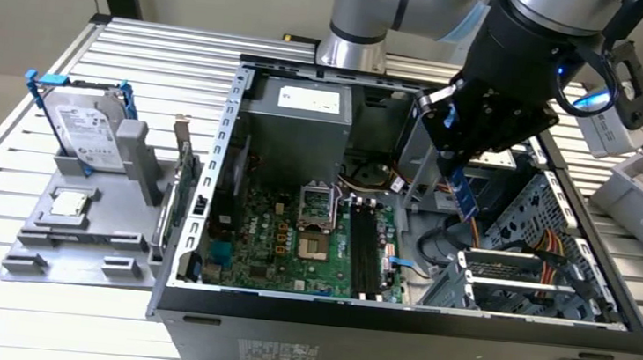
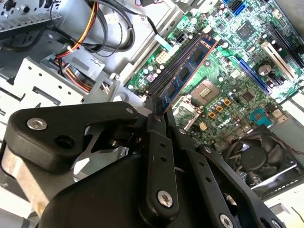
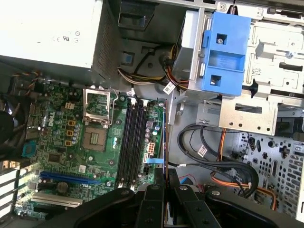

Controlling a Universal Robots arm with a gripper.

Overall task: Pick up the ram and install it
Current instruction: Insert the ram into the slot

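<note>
My gripper [image 1: 456, 165] is shut on the ram [image 1: 464, 196], a thin bluish circuit-board stick with black chips that hangs down from the fingers inside the open computer case [image 1: 194, 221]. In the second wrist view the ram [image 2: 190, 71] reaches out from the gripper [image 2: 159, 110] above the motherboard, beside the black memory slots [image 2: 172, 66]. In the first wrist view the ram [image 3: 165, 142] appears edge-on, next to the slots [image 3: 133, 142] and above the gripper [image 3: 165, 183]. The slots [image 1: 367, 257] lie below it, toward the exterior view's left.
Inside the case are the power supply [image 1: 299, 111], the open CPU socket [image 1: 315, 224], a fan [image 2: 256, 156], cables [image 3: 223, 175] and a blue drive bracket [image 3: 225, 52]. Outside, a hard drive [image 1: 88, 131] and a small chip [image 1: 69, 202] sit on a grey stand; a grey bin [image 1: 637, 206] stands at the exterior view's right.
</note>
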